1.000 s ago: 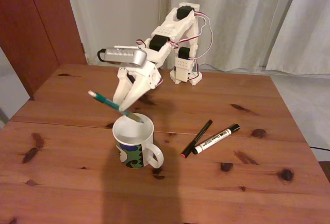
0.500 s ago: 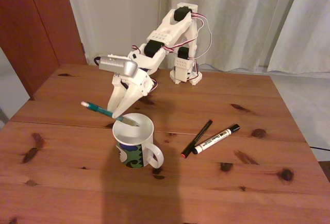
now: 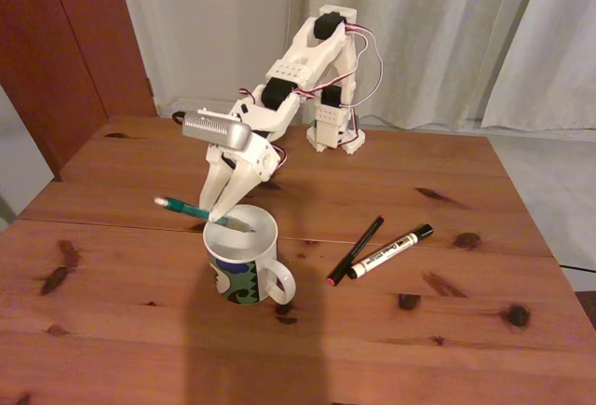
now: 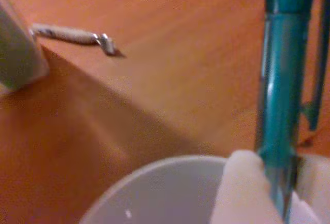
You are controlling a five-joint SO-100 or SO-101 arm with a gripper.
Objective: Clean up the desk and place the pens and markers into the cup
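Gripper point(image 3: 222, 211) clamped on teal pen point(image 3: 191, 209) over the cup point(image 3: 244, 261) rim.
I see black pen point(image 3: 356, 249) and marker point(image 3: 391, 251) on desk point(image 3: 140, 330) in fixed view – wrist view's blurry, pen tip cut off.

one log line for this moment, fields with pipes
gripper: shut on teal-green pen | pen: tilted, tip over rim of white patterned ceramic mug | on wooden desk: thin black pen, white marker
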